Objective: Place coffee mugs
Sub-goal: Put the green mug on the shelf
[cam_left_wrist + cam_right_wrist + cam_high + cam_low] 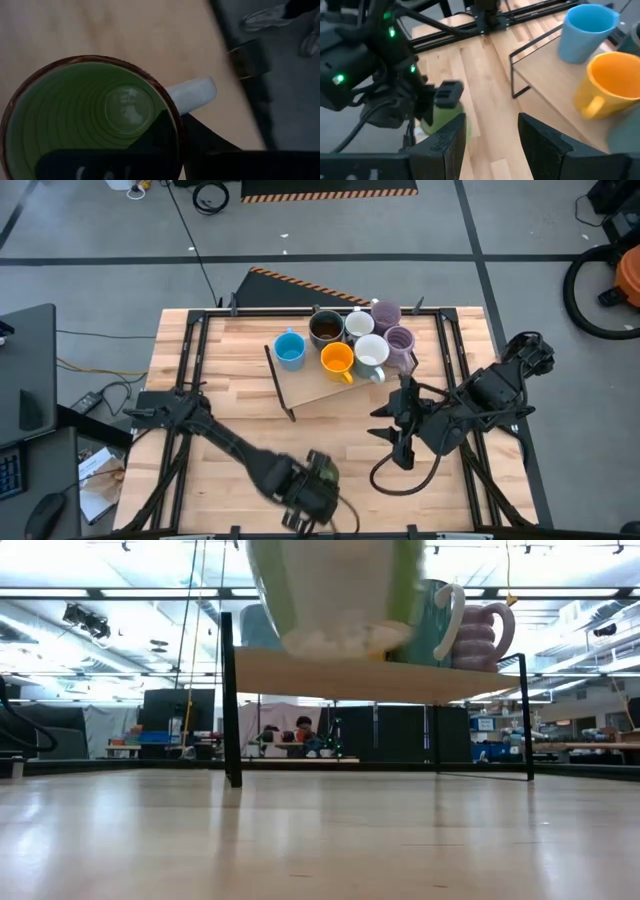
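The green mug [90, 110], green inside with a brown rim and a white handle [192, 94], hangs in my left gripper [313, 480] near the table's near edge. In the low view the green mug [330, 595] floats above the tabletop. Seven other mugs stand on a raised wooden shelf [320, 388]: blue [289, 350], dark brown [326, 328], white [358, 325], two lilac [386, 313] [400, 340], orange [337, 360] and white-grey patterned [371, 352]. My right gripper [492, 135] is open and waits right of centre, holding nothing. My left gripper holds the green mug by its rim wall right beside the handle [172, 117]. One finger [155, 142] is inside the cup and the other [210, 147] is outside. The fingers come from above. The mug is upright and lifted clear of the table.
The shelf stands on thin black legs [231, 710] at the table's far middle, its front left part bare. Black rails [190, 370] run along both table sides. A cable loops on the table [395, 480] near my right arm. Bare wood lies between shelf and near edge.
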Robot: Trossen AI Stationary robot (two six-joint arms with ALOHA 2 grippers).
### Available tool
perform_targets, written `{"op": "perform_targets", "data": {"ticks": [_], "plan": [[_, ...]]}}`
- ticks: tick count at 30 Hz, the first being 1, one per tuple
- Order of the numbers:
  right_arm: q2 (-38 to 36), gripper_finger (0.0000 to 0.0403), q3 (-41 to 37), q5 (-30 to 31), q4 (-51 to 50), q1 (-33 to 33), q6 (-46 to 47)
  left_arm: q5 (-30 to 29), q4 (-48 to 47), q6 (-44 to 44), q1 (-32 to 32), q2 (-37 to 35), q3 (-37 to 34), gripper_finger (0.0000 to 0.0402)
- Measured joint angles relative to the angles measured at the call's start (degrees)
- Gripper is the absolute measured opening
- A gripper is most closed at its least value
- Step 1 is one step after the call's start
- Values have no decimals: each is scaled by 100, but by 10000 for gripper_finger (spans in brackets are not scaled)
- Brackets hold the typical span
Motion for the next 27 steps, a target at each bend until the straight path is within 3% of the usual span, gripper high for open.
{"op": "perform_targets", "data": {"ticks": [6,10,14,20,27], "plan": [[-170,185,2,143,-138,-23,-189,240,-1134,174,774,-5,801,25],[-173,185,2,95,-404,-68,-642,733,-1317,179,1302,-136,746,25],[-173,185,2,90,-1008,-99,-751,743,-1499,273,1643,-180,796,25],[-268,185,2,83,-1606,-52,-513,692,-2063,339,1865,-387,809,25],[-448,185,2,448,-1507,-36,-415,409,-2261,837,1902,-809,817,25]]}}
